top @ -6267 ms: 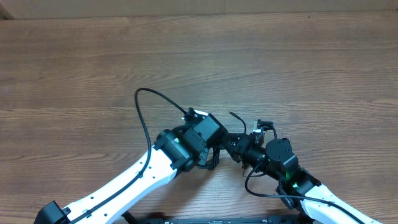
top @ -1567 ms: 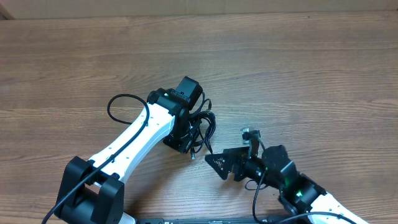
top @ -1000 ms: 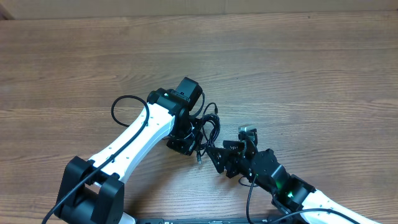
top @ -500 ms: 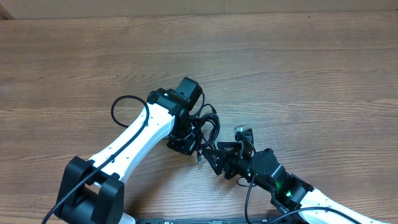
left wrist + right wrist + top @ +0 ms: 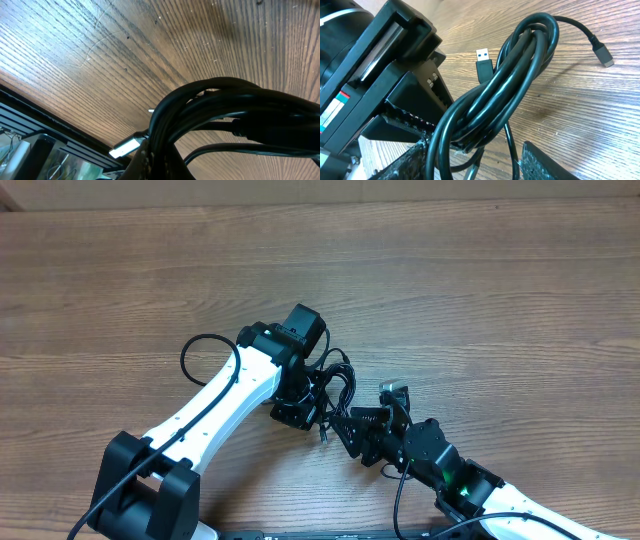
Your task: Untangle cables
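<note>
Right wrist shows the cables (image 5: 520, 75) as a coil slanting up and right, its lower end clamped in the closed left gripper (image 5: 308, 410), loose strands passing between the nearer right gripper's (image 5: 480, 162) parted fingers.

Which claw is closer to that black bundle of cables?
Left. The left gripper is clamped on the cables; the right gripper sits just beside them, jaws open on either side of a lower loop.
</note>
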{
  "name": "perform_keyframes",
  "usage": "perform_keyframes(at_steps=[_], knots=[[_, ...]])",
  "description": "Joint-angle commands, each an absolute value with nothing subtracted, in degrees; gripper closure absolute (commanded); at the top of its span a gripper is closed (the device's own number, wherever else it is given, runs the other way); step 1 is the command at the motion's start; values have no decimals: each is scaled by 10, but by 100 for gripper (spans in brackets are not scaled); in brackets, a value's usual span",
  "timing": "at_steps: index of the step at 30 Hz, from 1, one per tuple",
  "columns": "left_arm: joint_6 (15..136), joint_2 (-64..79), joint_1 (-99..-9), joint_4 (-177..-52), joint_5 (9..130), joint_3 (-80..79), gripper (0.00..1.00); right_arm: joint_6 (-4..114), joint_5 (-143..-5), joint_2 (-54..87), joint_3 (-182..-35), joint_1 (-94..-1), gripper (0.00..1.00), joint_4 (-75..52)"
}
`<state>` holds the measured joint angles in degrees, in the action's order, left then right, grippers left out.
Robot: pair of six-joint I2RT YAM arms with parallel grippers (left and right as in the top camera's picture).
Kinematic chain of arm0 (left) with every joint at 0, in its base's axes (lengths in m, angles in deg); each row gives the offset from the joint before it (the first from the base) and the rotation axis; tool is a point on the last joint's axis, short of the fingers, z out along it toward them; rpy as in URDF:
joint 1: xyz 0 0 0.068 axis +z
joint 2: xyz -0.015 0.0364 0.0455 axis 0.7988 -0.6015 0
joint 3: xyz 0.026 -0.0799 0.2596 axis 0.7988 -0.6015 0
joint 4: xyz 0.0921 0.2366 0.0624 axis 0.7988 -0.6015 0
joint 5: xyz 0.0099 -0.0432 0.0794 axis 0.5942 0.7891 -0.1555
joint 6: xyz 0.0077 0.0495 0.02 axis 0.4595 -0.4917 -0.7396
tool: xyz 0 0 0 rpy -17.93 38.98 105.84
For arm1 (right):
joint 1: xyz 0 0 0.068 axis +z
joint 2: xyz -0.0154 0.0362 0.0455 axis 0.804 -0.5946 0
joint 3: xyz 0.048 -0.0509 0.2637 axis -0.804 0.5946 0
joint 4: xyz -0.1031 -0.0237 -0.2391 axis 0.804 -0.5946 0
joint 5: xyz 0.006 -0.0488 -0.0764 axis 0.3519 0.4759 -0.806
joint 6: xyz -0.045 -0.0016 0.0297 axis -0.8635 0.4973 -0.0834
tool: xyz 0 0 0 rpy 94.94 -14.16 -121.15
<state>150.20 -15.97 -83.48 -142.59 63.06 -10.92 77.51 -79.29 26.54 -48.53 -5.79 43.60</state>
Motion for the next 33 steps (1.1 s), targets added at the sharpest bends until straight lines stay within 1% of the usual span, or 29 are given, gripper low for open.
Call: perform_keyframes(at_steps=[1,9,12,17,21,25,27,30,33], knots=[[1510,-151,-843,-1426,645,-100,96,775,-807,262,-493,-56,45,438],[1510,-151,-845,-1421,662,-100,96,789,-804,257,-493,-56,46,432],[1510,-151,-845,-1422,666,-100,96,790,-820,246,-493,-56,57,407],[1485,-151,-845,-1423,667,-100,96,834,-847,232,-493,-57,67,405],[1464,-151,-844,-1443,666,-100,96,894,-890,232,-493,-57,83,385],[1396,-151,-833,-1448,667,-100,96,945,-918,232,-493,-57,94,369],[1361,-151,-820,-1448,669,-100,96,971,-932,232,-493,-57,96,358],[1294,-151,-795,-1446,692,-100,96,1008,-948,232,-493,-57,96,341],[1251,-151,-770,-1441,713,-100,96,1025,-954,232,-493,-57,96,333]])
